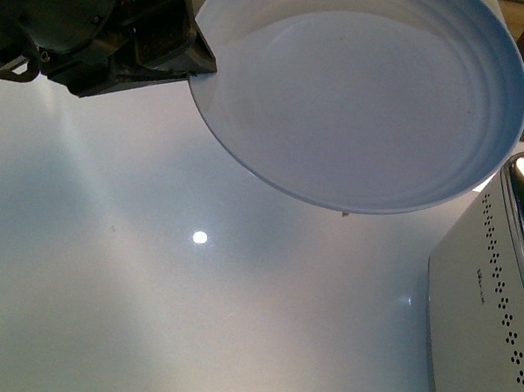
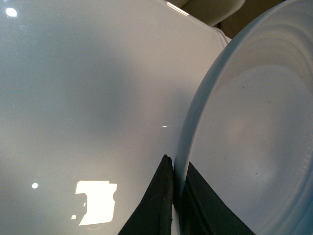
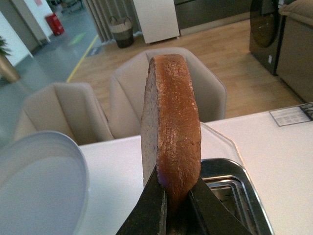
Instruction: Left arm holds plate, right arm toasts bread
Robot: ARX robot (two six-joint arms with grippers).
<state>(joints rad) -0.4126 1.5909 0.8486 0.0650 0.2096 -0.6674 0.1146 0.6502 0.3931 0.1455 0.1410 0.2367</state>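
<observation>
Two hands are busy, each pinched shut on its load. The left hand (image 2: 177, 169) clamps the plate (image 1: 363, 82) by its rim at the plate's 9 o'clock and holds it tilted over the table (image 1: 125, 284), up at 12 o'clock in the front view. The right hand (image 3: 176, 185) grips the bread (image 3: 171, 122) by its lower edge, upright and crust-on to the wrist camera, just above the toaster (image 1: 497, 329), which stands at 3 to 4 o'clock. The likeliest trouble is at the slot (image 3: 222, 188): it looks offset to one side of the slice rather than directly beneath, so a straight descent would probably set the crust on the chrome top and bend or tear the soft bread. The thin rim pinch could also let the tilted plate swing or slip. The plate's edge hangs near the toaster and may crowd the right arm's path. Beyond the table stand beige chairs (image 3: 205, 83), then a wooden floor (image 3: 234, 54), both well clear.
</observation>
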